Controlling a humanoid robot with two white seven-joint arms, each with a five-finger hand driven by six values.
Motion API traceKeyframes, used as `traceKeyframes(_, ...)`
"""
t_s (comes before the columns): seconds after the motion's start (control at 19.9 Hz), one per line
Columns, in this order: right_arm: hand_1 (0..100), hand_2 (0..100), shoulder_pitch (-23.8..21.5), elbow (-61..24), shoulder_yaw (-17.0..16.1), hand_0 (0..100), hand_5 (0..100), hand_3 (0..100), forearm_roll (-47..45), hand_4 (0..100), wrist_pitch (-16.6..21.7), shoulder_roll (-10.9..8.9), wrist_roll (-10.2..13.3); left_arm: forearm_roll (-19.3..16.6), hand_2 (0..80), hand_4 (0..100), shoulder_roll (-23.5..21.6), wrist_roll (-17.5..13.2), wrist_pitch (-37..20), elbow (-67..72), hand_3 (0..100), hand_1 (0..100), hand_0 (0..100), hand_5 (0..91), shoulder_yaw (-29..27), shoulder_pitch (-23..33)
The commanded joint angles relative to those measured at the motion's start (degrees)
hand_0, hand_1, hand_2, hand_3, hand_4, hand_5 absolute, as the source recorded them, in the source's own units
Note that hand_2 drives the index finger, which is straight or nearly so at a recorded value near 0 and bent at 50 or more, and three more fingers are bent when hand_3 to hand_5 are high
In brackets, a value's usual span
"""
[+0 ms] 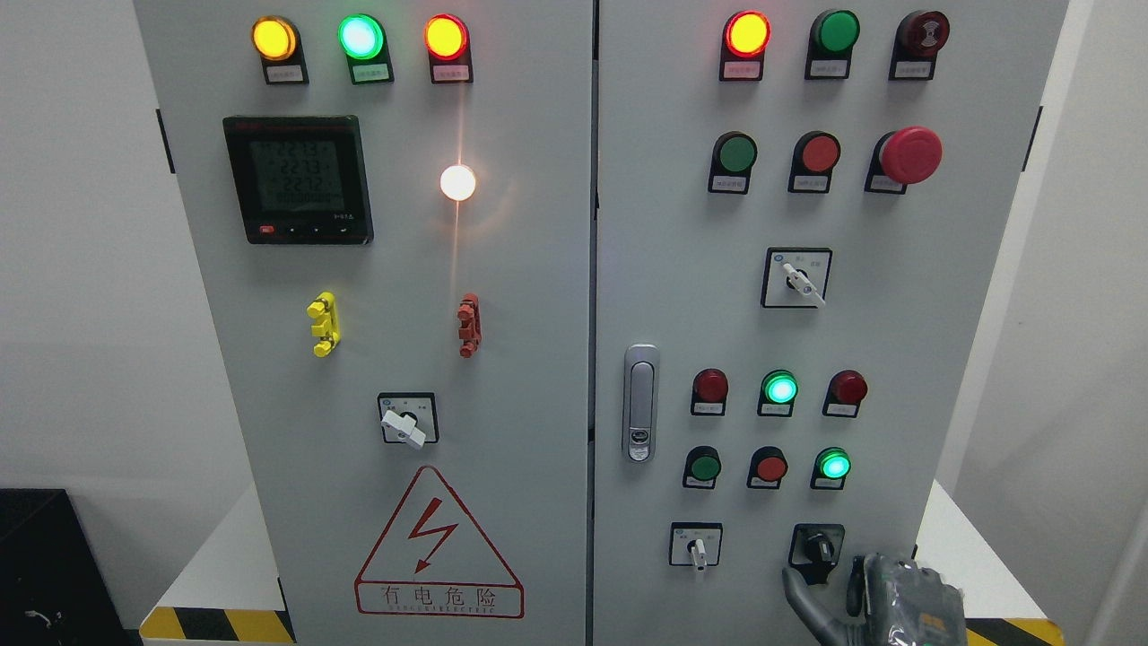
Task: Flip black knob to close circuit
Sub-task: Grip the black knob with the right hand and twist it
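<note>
the right hand [883,597] rises at the bottom edge just below and right of the black knob [817,545], its dark rubbery fingers [796,594] loosely spread and holding nothing, one tip almost at the knob's plate. to do this well i'd judge it should pinch the small ridged pointer squarely from both sides and twist without slipping. beyond stands the smooth grey painted cabinet [502,377] with glossy domed lamps and a red mushroom button [909,154].

Matt painted cabinet [529,359]; glossy plastic black knob [817,544].
</note>
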State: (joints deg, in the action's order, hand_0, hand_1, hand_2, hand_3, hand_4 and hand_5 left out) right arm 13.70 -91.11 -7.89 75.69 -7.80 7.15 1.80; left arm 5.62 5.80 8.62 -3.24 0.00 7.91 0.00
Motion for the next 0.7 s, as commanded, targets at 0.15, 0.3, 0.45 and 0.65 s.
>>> traceKeyframes(0.15,6,87,0.4,1.9,-1.6,0,100,100,0.2,99,0.2,-0.21,0.2,0.0,0.0,0,0.0,0.0,0.0,-1.7,0,56,12,0.0,0.0,1.3)
traceKeyframes(0.3,6,87,0.6,1.9,-2.4,0,100,100,0.2,99,0.2,-0.21,0.3,0.0,0.0,0,0.0,0.0,0.0,-1.7,0,56,12,0.0,0.0,1.2)
traceKeyframes(0.45,6,87,0.7,1.9,-2.7,0,100,100,0.0,99,0.2,-0.38,0.2,0.0,0.0,0,0.0,0.0,0.0,-1.7,0,56,12,0.0,0.0,1.3)
traceKeyframes(0.65,7,87,0.7,1.9,-3.6,0,100,100,-0.2,99,0.4,-0.38,0.2,0.0,0.0,0,0.0,0.0,0.0,-1.7,0,56,12,0.0,0.0,1.3)
